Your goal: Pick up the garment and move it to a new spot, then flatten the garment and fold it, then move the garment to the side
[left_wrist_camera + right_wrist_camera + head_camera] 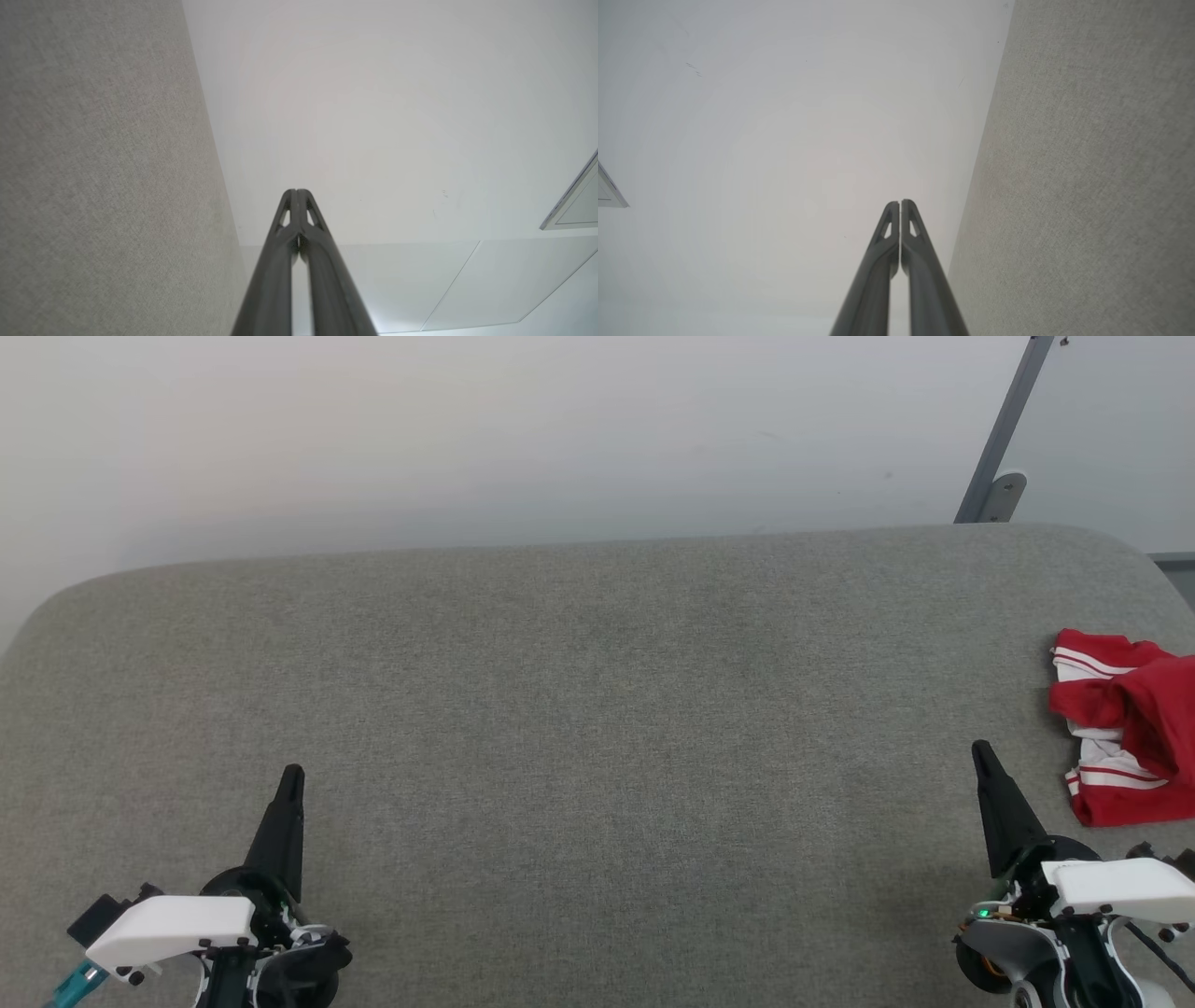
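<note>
Shirt (1134, 723) lies bunched at far right edge of grey table (597, 709), near right claw (980, 751) but apart. Left claw (292, 775) & right both pinched closed, holding nothing. Looks folded-ish & set aside already; task prob. done.

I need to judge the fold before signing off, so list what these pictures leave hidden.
- The garment: in the head view the right edge cuts it off, so its full outline and fold cannot be judged.
- Its front print: none shows on the bunched red and white cloth.
- The grey table: its right side runs past the frame.
- Right hand and left hand: both shut, holding nothing.
</note>
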Available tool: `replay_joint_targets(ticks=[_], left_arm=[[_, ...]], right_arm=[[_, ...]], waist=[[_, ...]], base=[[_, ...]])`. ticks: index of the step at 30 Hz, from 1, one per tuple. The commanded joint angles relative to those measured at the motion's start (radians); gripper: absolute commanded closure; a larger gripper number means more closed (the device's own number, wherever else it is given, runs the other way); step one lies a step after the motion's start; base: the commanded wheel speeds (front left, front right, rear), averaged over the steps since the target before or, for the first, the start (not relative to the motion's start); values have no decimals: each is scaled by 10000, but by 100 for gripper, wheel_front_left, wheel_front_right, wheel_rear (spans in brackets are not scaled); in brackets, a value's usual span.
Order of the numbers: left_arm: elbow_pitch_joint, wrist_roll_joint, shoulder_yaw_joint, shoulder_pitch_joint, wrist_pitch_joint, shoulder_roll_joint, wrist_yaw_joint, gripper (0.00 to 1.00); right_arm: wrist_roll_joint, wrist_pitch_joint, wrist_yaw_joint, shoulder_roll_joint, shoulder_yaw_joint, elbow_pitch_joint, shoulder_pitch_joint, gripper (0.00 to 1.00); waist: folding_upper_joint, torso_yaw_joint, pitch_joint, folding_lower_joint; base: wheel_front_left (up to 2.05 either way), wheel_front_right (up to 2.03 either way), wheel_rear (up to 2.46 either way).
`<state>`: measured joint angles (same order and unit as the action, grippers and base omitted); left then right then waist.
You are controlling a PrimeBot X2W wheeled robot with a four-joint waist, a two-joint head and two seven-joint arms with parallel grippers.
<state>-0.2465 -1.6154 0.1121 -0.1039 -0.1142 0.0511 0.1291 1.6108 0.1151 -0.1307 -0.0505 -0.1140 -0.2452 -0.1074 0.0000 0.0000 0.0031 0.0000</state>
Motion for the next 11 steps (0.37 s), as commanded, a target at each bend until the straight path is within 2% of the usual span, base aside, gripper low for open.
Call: replay_joint_targets(ticks=[1,11], left_arm=[[1,40,23,-123,-23,0,29,100],[-1,43,25,-124,-27,1,29,100]], right_arm=[[41,7,0,11,-5,-9,-45,100],[41,7,0,11,-3,-9,-45,100]], waist=[[0,0,0,0],[0,0,0,0]], base=[[0,0,0],[0,0,0]])
